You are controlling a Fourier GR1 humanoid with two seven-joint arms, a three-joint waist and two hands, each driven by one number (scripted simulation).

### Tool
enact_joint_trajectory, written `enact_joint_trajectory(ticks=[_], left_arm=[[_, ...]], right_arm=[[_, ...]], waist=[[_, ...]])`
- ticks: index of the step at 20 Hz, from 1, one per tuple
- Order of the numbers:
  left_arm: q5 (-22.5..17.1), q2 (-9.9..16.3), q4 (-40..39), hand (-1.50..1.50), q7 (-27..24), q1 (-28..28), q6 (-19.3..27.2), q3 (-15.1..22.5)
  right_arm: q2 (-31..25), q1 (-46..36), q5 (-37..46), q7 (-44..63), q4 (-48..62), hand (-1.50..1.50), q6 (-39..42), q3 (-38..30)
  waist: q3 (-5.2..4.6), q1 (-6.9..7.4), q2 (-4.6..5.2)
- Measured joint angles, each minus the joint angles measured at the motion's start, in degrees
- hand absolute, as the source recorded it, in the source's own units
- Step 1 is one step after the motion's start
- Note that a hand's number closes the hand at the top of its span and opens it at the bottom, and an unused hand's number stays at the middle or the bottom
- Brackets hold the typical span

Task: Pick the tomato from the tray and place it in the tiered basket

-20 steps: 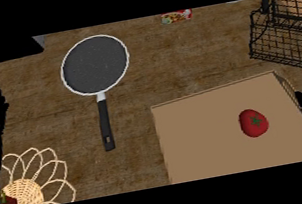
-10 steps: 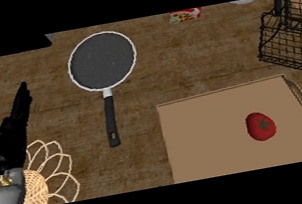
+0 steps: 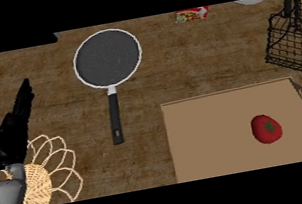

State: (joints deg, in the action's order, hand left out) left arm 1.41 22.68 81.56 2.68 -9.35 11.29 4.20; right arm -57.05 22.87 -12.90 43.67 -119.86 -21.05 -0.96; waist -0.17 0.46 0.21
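Right, view has shifted since a second ago: my right hand was sitting by the tray's right edge and is now out of frame, so I can't tell its state. Left hand [image 3: 15, 129] is at the left over the bench [image 3: 199, 60], fingers straight and together, holding nothing, just above the wicker trivet [image 3: 49, 167]. Tomato [image 3: 266, 129] sits untouched on the right half of the tray [image 3: 212, 134], stem side up. Tiered basket [image 3: 299, 42] is at the far right, beyond the tray's top right corner. Frying pan [image 3: 107, 58] lies left of the tray, well apart. No grasp yet, so the pick is still to do; probably the right hand's job, being nearer.
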Motion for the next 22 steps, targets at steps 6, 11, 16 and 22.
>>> enact_joint_trajectory(ticks=[6,11,16,22], left_arm=[[1.05,-0.98,1.54,0.00,0.69,0.37,-0.29,0.13],[1.73,-1.66,0.52,0.00,0.77,-0.27,-0.66,-0.29],[2.23,-2.25,1.70,0.00,1.30,0.47,-1.00,-0.75],[2.45,-2.14,0.29,0.00,-0.06,0.33,-2.35,-2.88]], right_arm=[[-0.59,-11.44,0.21,12.62,2.49,-1.50,2.78,4.79],[1.82,-19.03,1.14,16.77,6.63,-1.50,4.99,10.57],[4.05,-22.23,2.74,18.19,10.57,-1.50,7.33,14.13],[8.15,-22.49,7.68,18.83,11.53,-1.50,8.34,17.55]], waist=[[0.08,0.59,-0.02],[0.10,0.65,0.02],[0.14,0.31,-0.09],[0.15,-0.23,-0.18]])
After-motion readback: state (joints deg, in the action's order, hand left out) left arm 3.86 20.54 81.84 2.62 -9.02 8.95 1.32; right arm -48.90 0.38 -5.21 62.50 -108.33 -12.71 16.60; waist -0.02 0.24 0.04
